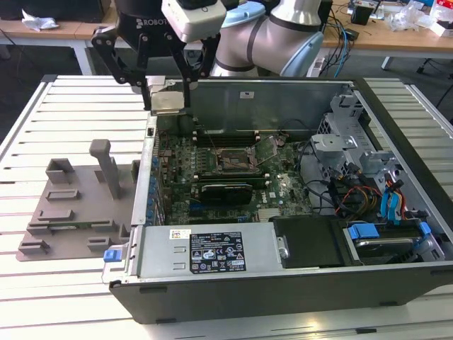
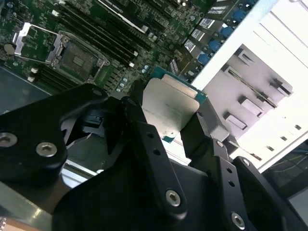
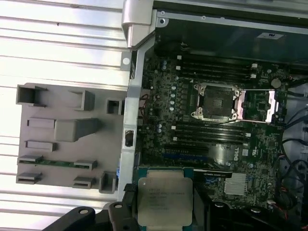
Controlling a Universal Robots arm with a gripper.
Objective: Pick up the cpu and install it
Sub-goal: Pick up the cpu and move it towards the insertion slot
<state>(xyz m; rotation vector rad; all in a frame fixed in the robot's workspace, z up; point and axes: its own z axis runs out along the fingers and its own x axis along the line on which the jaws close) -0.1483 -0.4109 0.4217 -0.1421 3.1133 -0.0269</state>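
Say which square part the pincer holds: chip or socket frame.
The silvery cpu, clamped in the pincer; the dark socket frame sits on the motherboard.

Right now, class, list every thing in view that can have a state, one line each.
cpu: gripped, held above the case, not installed.
gripper: shut on the cpu.
socket frame: open, empty.
computer case: lying on its side, open.
fixture plate: lying flat beside the case.

cpu [image 3: 164, 201] in hand [image 1: 168, 99] above computer case [image 1: 283, 290], fixture plate [image 1: 71, 212] on the exterior view's left
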